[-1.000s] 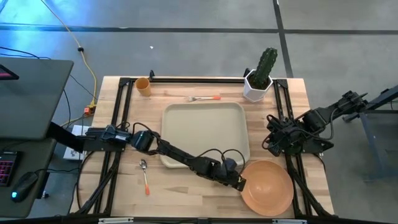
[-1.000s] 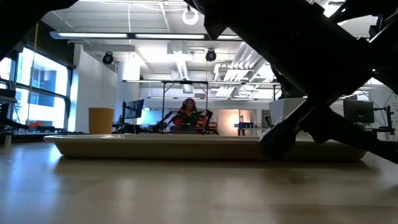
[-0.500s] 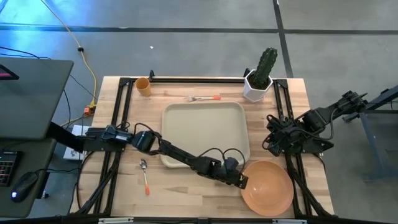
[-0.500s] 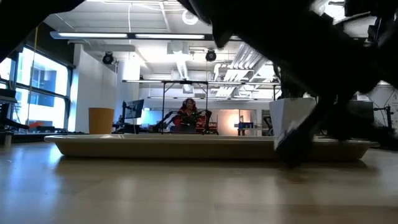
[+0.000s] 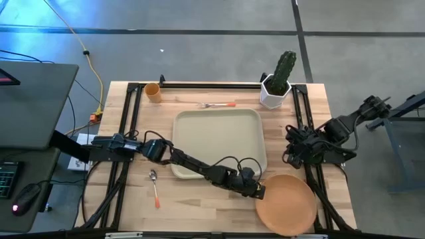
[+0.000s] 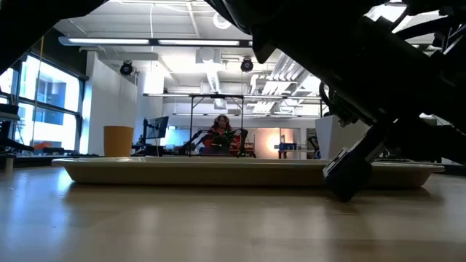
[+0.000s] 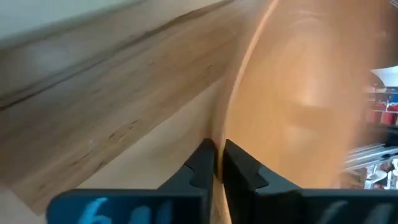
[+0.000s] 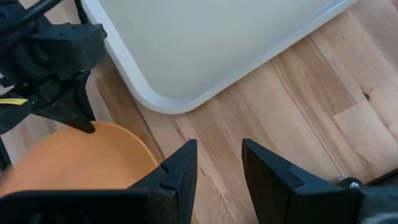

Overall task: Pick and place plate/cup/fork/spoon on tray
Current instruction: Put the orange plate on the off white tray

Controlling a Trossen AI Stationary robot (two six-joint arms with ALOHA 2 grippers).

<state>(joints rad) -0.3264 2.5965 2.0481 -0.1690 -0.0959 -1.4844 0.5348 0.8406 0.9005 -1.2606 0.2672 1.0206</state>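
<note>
The orange plate [image 5: 287, 204] lies on the table at the near right, next to the beige tray's [image 5: 219, 143] near right corner. My left gripper [image 5: 259, 192] reaches across to the plate's left edge and is shut on it. My right gripper [image 5: 292, 151] hovers open at the right, above the table beside the tray's right rim, holding nothing. The yellow-orange cup [image 5: 153, 91] stands at the far left. The fork [image 5: 217, 105] lies beyond the tray. The spoon [image 5: 154, 186] lies at the near left. My left gripper pinches the plate's left rim [image 7: 219, 140] between its two fingers, one finger on the plate's inner face and one on its outer side. The fingers come from the table's left, slanting down. Whether the rest of the plate rests on the table does not show.
A white pot with a green cactus [image 5: 279, 79] stands at the far right corner. Black frame rails [image 5: 129, 126] run along the table's left and right sides. Bare wood lies between the spoon and the plate.
My left gripper has shut on the plate's left rim. The plate has shifted a little toward the table's near edge.
</note>
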